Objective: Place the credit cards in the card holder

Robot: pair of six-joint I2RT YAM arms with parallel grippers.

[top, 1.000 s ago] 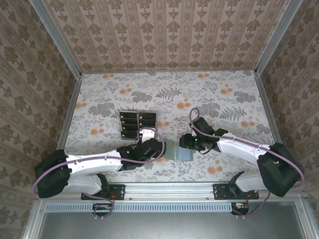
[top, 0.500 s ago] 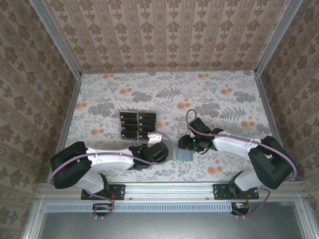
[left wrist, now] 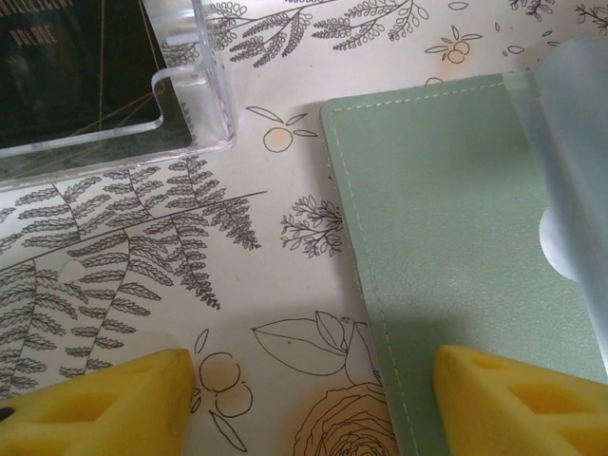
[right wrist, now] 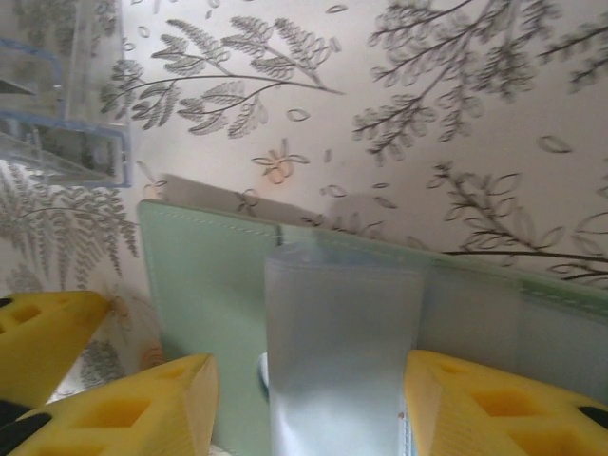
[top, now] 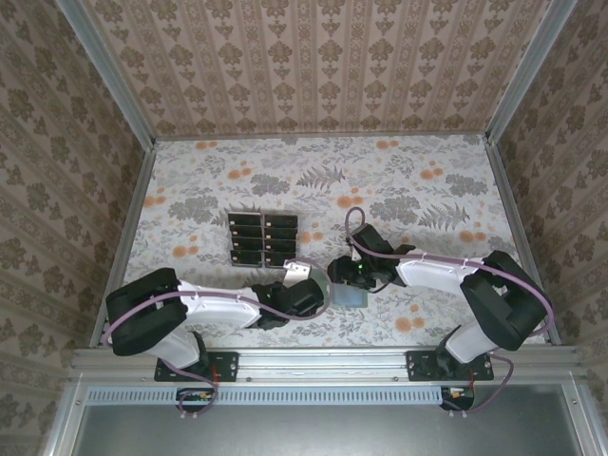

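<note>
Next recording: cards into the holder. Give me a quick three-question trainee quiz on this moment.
1. True or false: the left fingers are shut on a card.
2. Fill in: in the right wrist view, a translucent ____ over the green pouch sits between the right fingers.
3. The black cards sit: A in the clear rack; B on the pouch; C loose on the table.
Key: 1 false, they stand apart and hold nothing; 2 flap; 3 A.
</note>
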